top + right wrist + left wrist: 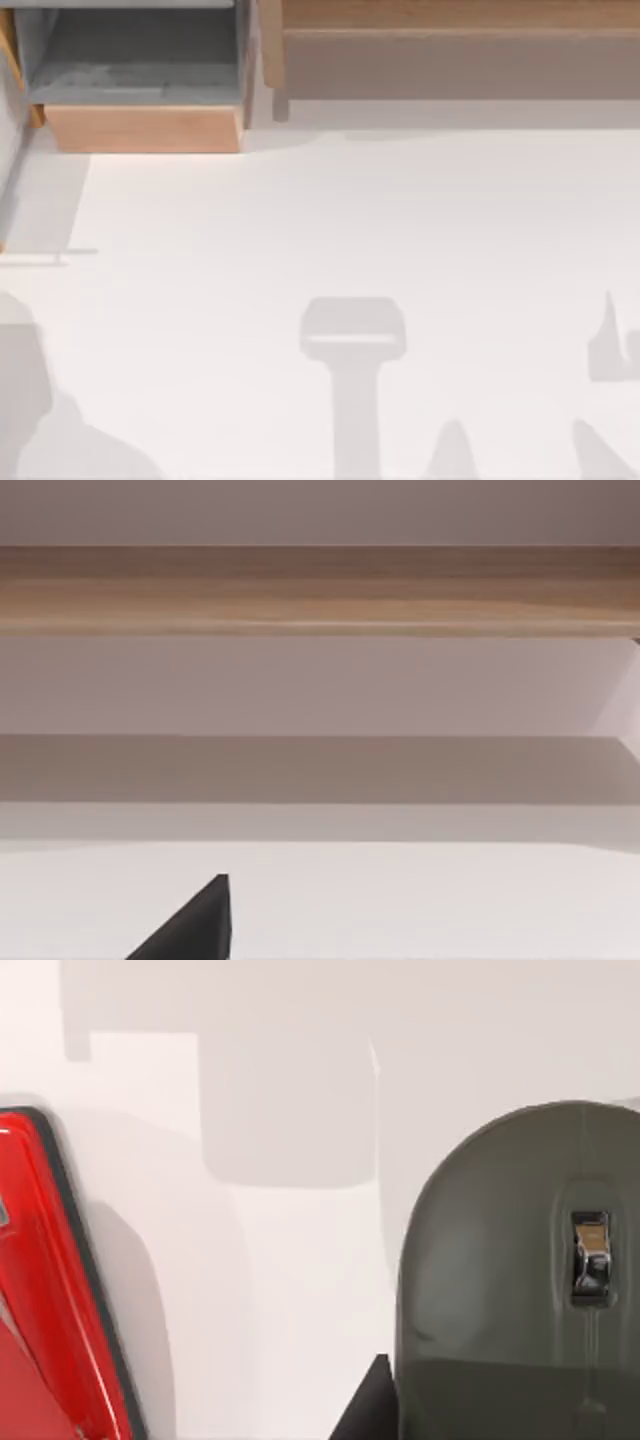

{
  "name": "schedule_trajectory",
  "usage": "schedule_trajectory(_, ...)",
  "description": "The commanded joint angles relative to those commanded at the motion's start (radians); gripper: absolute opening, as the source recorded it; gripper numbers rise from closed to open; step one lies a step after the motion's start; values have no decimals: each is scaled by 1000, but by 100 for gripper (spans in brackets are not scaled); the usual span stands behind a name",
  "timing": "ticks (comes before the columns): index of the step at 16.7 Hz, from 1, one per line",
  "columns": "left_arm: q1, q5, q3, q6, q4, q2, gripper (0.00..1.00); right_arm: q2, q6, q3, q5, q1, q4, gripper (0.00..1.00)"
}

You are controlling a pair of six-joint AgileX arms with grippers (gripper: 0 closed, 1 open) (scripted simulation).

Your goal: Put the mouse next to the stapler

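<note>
Mouse and stapler side by side under the left wrist

The left wrist view shows the dark grey mouse [520,1280] on the white table [300,1260], with the red stapler [50,1290] near it, a strip of bare table between them. A dark fingertip [368,1405] of the left gripper lies just beside the mouse's edge; its opening cannot be told.

From above, a wooden open drawer [140,125] sits at the far left and a wooden shelf [450,40] along the far edge. The broad white surface between carries shadows. The right wrist view faces that shelf [320,590], one dark fingertip [195,925] showing.

Left hand fingertip [368,1410] low over table; right hand fingertip [195,925] likewise.
</note>
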Motion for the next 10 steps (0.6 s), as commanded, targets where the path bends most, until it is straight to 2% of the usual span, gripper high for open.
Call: schedule_trajectory(10, 0, -3, -35, -4, 31, 32, 0, 0, 0, 0, 0, 0, 0, 100)
